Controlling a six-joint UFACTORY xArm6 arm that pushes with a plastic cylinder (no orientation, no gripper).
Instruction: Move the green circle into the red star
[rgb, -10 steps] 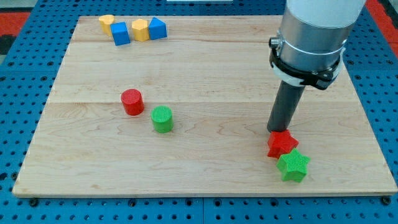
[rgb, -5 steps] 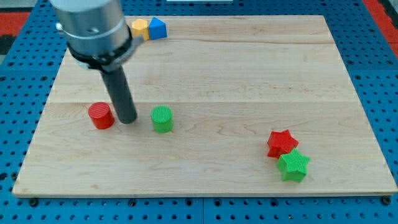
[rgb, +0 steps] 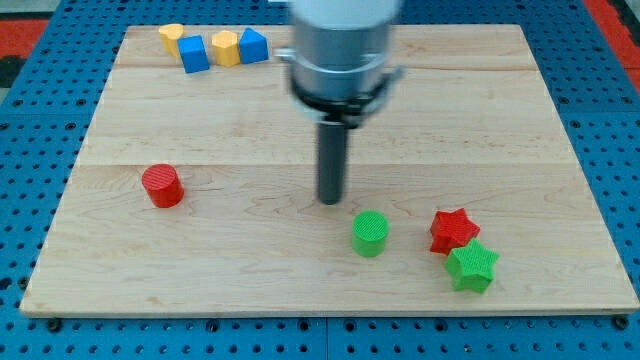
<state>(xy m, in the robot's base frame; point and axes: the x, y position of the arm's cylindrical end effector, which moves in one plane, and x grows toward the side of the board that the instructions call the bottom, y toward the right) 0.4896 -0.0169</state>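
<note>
The green circle (rgb: 370, 233) stands on the wooden board near the view's bottom, a short gap to the left of the red star (rgb: 453, 230). My tip (rgb: 330, 201) rests on the board just up and to the left of the green circle, not touching it. A green star (rgb: 471, 267) sits against the red star's lower right side.
A red circle (rgb: 162, 186) stands at the view's left. Along the top left edge sit a yellow block (rgb: 171, 38), a blue block (rgb: 194, 53), a second yellow block (rgb: 225, 47) and a second blue block (rgb: 253, 45). The board (rgb: 520, 130) lies on a blue pegboard.
The green circle has slid right and slightly down, close to the red star. My tip moved from beside the red circle to the board's middle. The red circle stays where it was pushed.
</note>
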